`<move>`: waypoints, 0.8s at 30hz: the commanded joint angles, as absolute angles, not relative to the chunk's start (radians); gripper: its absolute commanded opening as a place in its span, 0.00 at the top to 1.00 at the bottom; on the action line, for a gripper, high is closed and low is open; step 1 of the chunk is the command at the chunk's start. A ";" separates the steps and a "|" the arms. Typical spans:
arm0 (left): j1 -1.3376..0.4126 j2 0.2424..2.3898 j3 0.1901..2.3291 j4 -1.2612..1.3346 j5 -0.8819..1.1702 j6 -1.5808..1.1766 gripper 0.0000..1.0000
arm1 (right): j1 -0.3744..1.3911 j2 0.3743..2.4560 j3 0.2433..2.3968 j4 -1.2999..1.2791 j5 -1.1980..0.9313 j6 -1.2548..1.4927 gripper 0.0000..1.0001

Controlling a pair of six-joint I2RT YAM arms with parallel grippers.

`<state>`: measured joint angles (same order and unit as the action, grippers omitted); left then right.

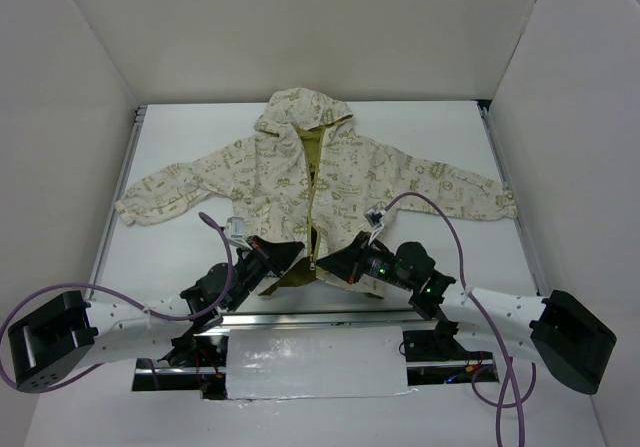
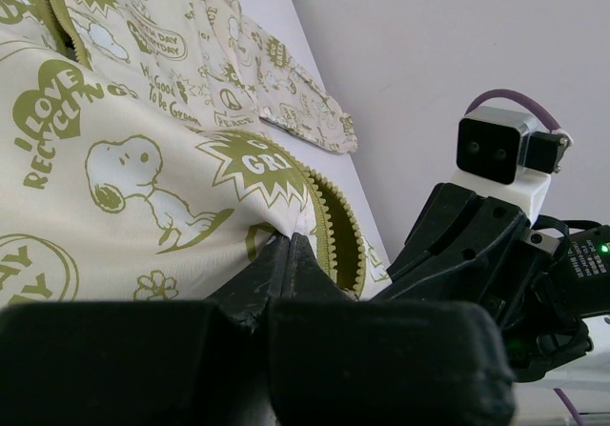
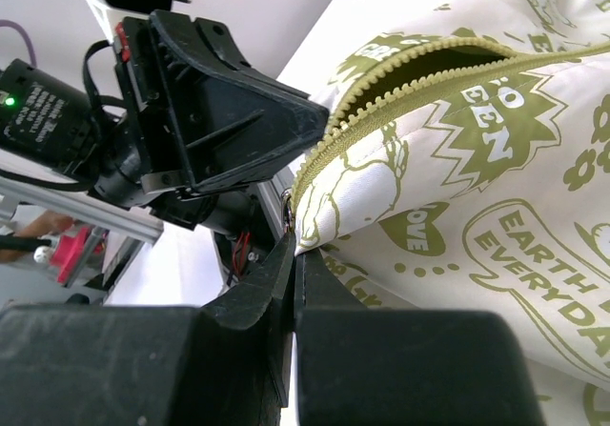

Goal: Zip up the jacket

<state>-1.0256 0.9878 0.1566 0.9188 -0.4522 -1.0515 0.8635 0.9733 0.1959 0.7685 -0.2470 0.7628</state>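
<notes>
The left gripper (image 1: pixel 296 256) and the right gripper (image 1: pixel 332 263) each clamp the jacket (image 1: pixel 285 182) at its bottom hem. The garment extends ahead of both.

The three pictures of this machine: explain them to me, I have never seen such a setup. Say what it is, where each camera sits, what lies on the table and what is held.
It is a robot with two arms bolted at the near edge of a white table. The wide picture comes from a fixed camera above and behind the arms. The other two come from small cameras, one on each wrist, so each shows a close view of that arm's own grip. A small cream hooded jacket with green prints lies flat with its sleeves spread. The left hand and the right hand are both shut. Each pinches the jacket's bottom edge on its own side of the zipper, whose teeth are not yet joined there.
</notes>
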 commanded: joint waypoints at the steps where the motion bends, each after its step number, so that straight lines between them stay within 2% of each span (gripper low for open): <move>1: -1.029 0.977 0.178 0.974 -0.465 -1.052 1.00 | 0.857 0.983 0.227 0.792 -0.221 0.770 1.00; 24: -1.031 0.997 0.193 0.960 -0.459 -1.045 1.00 | 0.859 0.993 0.241 0.798 -0.216 0.779 1.00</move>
<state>-1.0256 0.9882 0.1570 0.9165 -0.4595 -1.0508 0.8631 0.9993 0.1974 0.7616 -0.2291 0.7910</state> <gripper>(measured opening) 0.028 0.010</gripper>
